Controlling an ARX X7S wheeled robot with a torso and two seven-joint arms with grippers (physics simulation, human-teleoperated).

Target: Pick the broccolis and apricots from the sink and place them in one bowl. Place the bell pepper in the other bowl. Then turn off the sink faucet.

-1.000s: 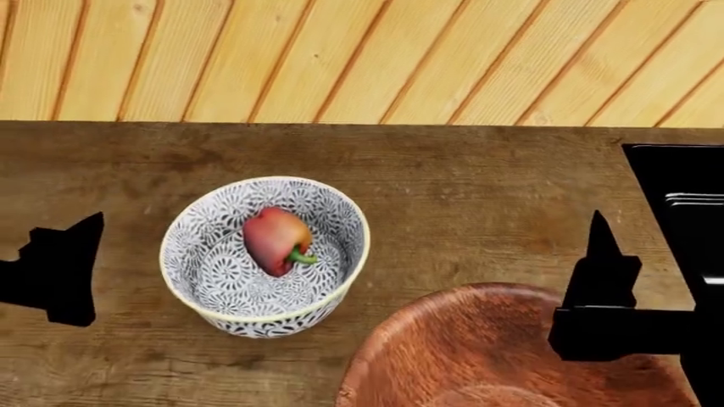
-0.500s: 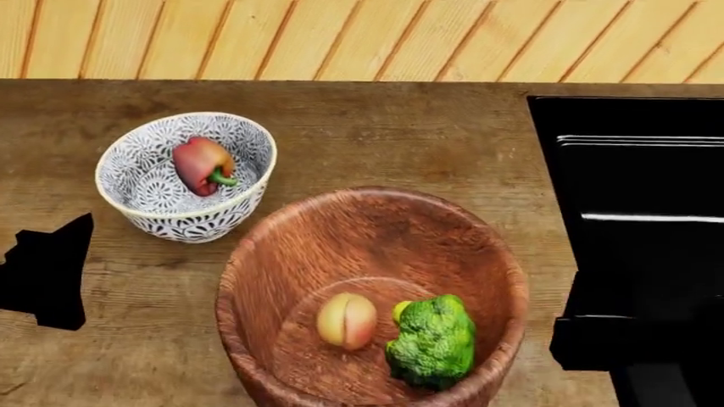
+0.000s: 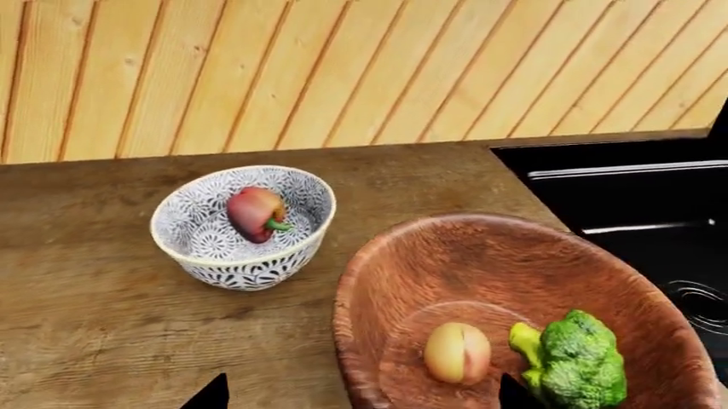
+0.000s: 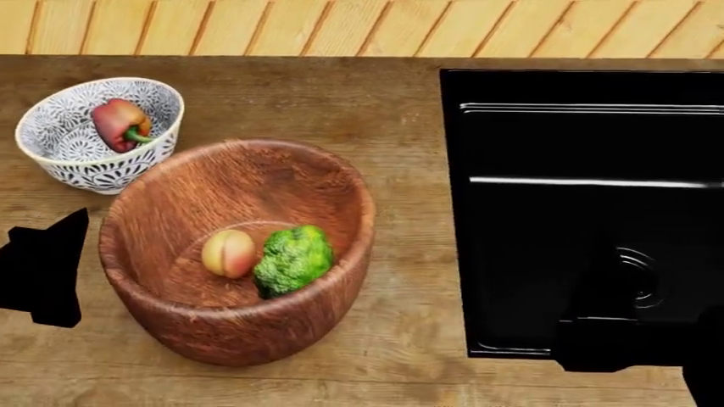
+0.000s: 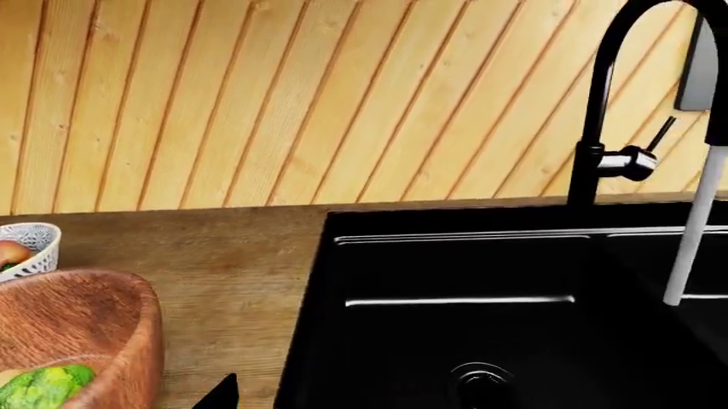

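No writing shows anywhere. A red bell pepper (image 4: 120, 124) lies in the patterned bowl (image 4: 68, 170); an apricot (image 4: 227, 253) and broccoli (image 4: 293, 259) sit side by side in the wooden bowl (image 4: 328, 288). Water (image 5: 691, 230) runs from the faucet (image 5: 592, 128) into the black sink (image 4: 565, 254). Both grippers are dark silhouettes; finger spacing cannot be told.

No lettering, label, brand or number can be read anywhere, neither on the patterned bowl (image 4: 68, 165), the wooden bowl (image 4: 339, 246), the black sink (image 4: 588, 153) nor the faucet (image 5: 603, 102).
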